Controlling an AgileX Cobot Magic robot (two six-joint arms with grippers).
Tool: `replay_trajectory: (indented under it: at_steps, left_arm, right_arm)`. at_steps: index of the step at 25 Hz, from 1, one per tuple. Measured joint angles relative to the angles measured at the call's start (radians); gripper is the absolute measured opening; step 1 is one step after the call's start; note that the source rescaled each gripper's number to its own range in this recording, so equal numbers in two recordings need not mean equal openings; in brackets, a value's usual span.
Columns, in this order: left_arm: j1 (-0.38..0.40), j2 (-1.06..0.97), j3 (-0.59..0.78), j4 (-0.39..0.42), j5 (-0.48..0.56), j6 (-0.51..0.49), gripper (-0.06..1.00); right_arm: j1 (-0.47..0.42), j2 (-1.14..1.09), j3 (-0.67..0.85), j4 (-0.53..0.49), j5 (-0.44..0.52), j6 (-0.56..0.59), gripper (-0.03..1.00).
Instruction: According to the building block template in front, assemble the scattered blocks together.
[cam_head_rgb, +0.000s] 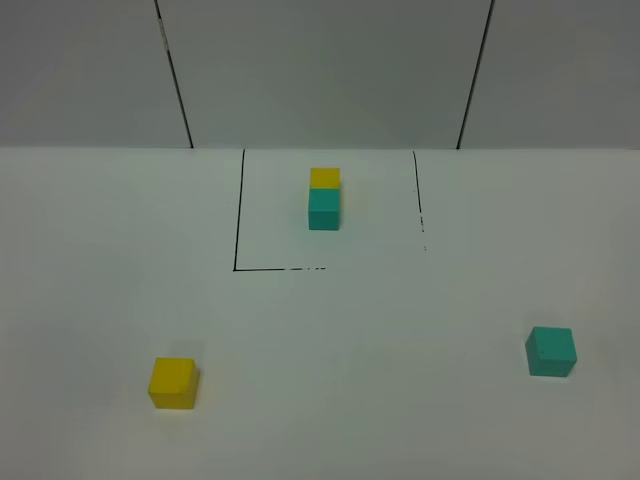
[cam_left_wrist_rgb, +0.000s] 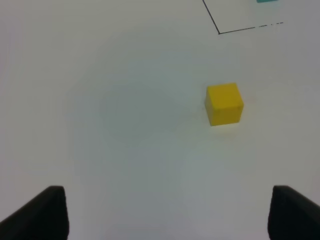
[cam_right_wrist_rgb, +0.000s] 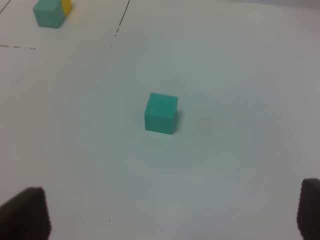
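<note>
The template, a yellow cube (cam_head_rgb: 324, 178) touching a teal cube (cam_head_rgb: 323, 209), sits inside a thin black outline (cam_head_rgb: 238, 212) at the back middle. The loose yellow cube (cam_head_rgb: 173, 383) lies front left and also shows in the left wrist view (cam_left_wrist_rgb: 224, 103). The loose teal cube (cam_head_rgb: 551, 352) lies at the right and also shows in the right wrist view (cam_right_wrist_rgb: 161, 113). My left gripper (cam_left_wrist_rgb: 165, 215) is open, well short of the yellow cube. My right gripper (cam_right_wrist_rgb: 170, 215) is open, well short of the teal cube. Neither gripper shows in the exterior high view.
The white table (cam_head_rgb: 380, 400) ends at a grey panelled wall (cam_head_rgb: 320, 70) behind the outline. The outline's corner shows in the left wrist view (cam_left_wrist_rgb: 219, 33), and the template's teal cube in the right wrist view (cam_right_wrist_rgb: 48, 13).
</note>
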Motion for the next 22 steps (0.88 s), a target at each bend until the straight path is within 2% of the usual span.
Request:
replay_trajectory:
  at_steps: [22]
  left_arm:
    - [0.0, 0.0, 0.0, 0.0, 0.0, 0.0, 0.94]
  right_arm:
    - [0.0, 0.0, 0.0, 0.0, 0.0, 0.0, 1.0]
